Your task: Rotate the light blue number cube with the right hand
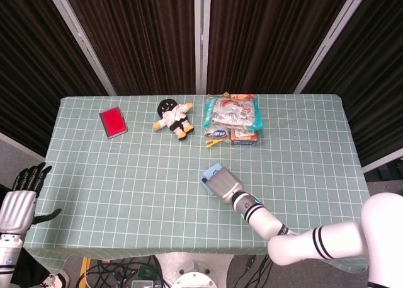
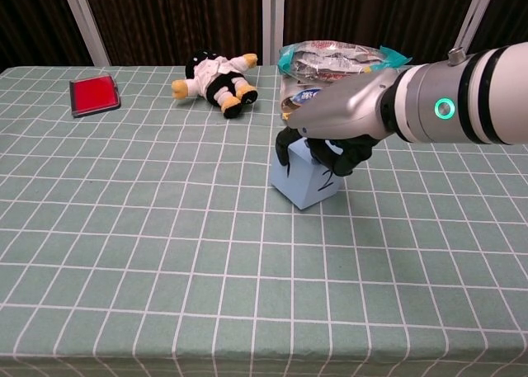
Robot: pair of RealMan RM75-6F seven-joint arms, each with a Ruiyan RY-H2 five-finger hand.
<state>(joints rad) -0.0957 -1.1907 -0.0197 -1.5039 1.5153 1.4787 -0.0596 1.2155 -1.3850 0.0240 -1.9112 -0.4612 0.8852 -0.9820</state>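
My right hand (image 2: 334, 142) grips the top of the light blue number cube (image 2: 304, 179) near the table's (image 1: 126, 174) centre, toward six o'clock, its corner facing me: the rotation looks underway, release remaining.

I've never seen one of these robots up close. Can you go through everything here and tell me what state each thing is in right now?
Light blue number cube: on the table, turned corner-forward, gripped from above.
Right hand: fingers curled over the cube's top.
Left hand: off the table's edge, fingers apart, holding nothing.
Plush doll: lying flat.
Red case: flat, closed.
Snack packets: piled together.
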